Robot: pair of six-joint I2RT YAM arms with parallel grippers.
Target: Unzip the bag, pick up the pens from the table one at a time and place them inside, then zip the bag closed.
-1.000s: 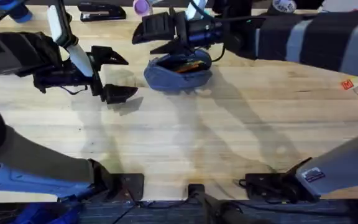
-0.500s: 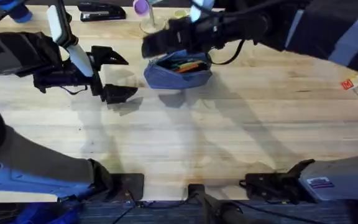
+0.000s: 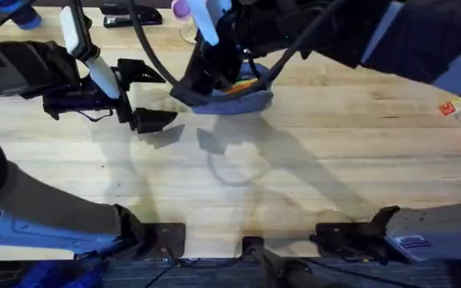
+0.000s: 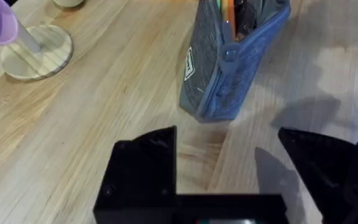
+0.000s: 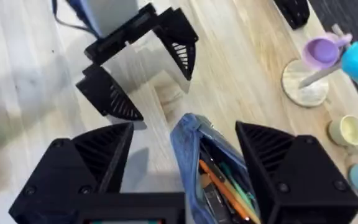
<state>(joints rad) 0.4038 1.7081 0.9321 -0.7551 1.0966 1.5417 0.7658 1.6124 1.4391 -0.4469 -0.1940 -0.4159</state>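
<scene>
Right black two-finger gripper [image 5: 182,168] hangs spread wide over the end of the oblong blue-grey fabric pencil pouch [image 3: 232,94].
Its fingers straddle that end without touching; the pouch lies unzipped at upper centre of the light wooden plank table [image 3: 294,176], orange and green pens [image 5: 224,182] inside. Left black gripper [image 3: 152,98] sits just left of the pouch, likewise spread and empty.

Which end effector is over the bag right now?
The right end effector, open, straddling the open bag. The left end effector sits beside it, open and empty.
</scene>
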